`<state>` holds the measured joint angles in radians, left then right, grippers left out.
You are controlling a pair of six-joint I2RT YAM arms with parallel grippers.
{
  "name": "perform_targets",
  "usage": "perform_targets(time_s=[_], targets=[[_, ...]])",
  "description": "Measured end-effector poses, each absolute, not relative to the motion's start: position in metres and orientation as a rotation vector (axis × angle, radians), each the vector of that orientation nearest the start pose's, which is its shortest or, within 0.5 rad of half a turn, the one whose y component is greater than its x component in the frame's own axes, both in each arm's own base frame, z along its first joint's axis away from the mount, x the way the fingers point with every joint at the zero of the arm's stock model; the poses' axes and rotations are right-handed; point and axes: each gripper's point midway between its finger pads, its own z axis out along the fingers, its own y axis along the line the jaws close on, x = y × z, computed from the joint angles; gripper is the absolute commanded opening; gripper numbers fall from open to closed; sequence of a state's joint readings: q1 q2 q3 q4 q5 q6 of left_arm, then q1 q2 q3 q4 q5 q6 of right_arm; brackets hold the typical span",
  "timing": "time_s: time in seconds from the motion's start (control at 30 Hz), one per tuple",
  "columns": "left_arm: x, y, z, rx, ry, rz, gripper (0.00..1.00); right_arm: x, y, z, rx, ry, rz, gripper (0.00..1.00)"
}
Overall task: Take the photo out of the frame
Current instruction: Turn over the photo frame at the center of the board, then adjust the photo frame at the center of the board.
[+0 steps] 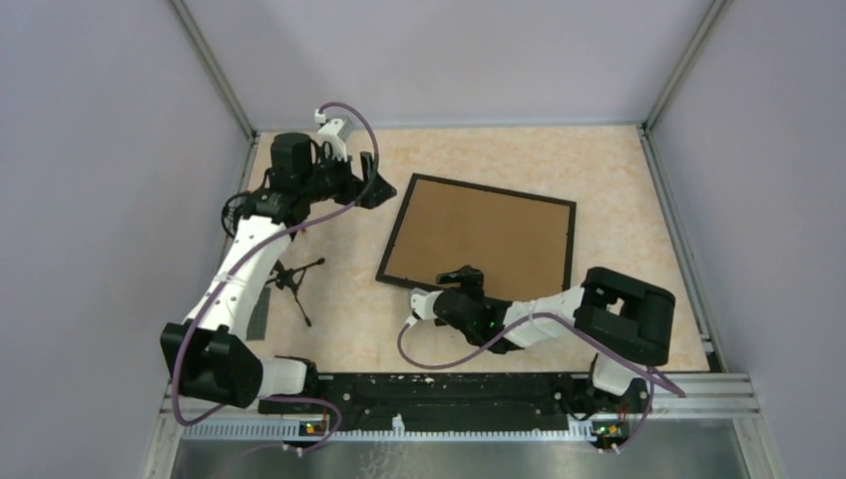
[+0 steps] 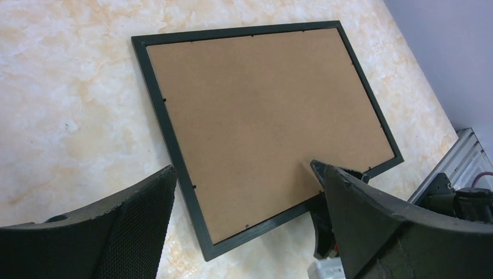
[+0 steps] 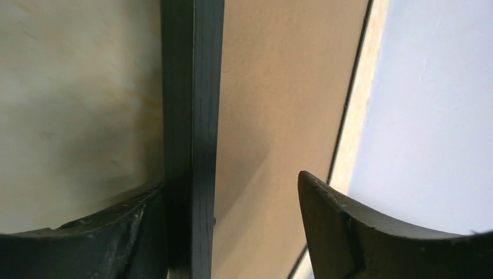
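The frame (image 1: 481, 239) lies face down on the marbled table, its black rails around the brown board back. The photo is hidden. My right gripper (image 1: 461, 277) is open at the frame's near rail. In the right wrist view (image 3: 229, 183) one finger is outside the black rail (image 3: 192, 116) and the other is over the brown board. My left gripper (image 1: 382, 185) is open and empty, held above the table left of the frame's far left corner. The left wrist view (image 2: 243, 168) looks down on the frame (image 2: 261, 122) between its fingers.
A small black tripod-like item (image 1: 291, 279) lies on the table by the left arm. Purple walls close in the left, far and right sides. A metal rail (image 1: 459, 394) runs along the near edge.
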<state>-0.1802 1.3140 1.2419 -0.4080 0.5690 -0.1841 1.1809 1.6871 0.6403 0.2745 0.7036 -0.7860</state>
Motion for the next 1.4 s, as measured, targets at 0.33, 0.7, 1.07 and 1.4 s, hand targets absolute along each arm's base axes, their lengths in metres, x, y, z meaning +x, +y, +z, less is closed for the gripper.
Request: perform_targets(time_s=[0.33, 0.7, 1.07, 1.4], targets=[[0.355, -0.168, 0.267, 0.387, 2.041, -0.799, 0.99, 0.19, 0.319, 0.044, -1.791, 1.487, -0.136, 0.78], [0.361, -0.173, 0.228, 0.54, 2.124, -0.659, 0.99, 0.226, 0.302, 0.109, -1.53, 1.776, 0.368, 0.84], [0.386, -0.173, 0.15, 0.692, 2.301, -0.536, 0.91, 0.366, 0.169, 0.145, -0.912, 2.076, 0.405, 0.81], [0.404, -0.17, 0.092, 0.732, 2.443, -0.495, 0.8, 0.439, 0.099, 0.084, -0.707, 2.27, 0.354, 0.77]])
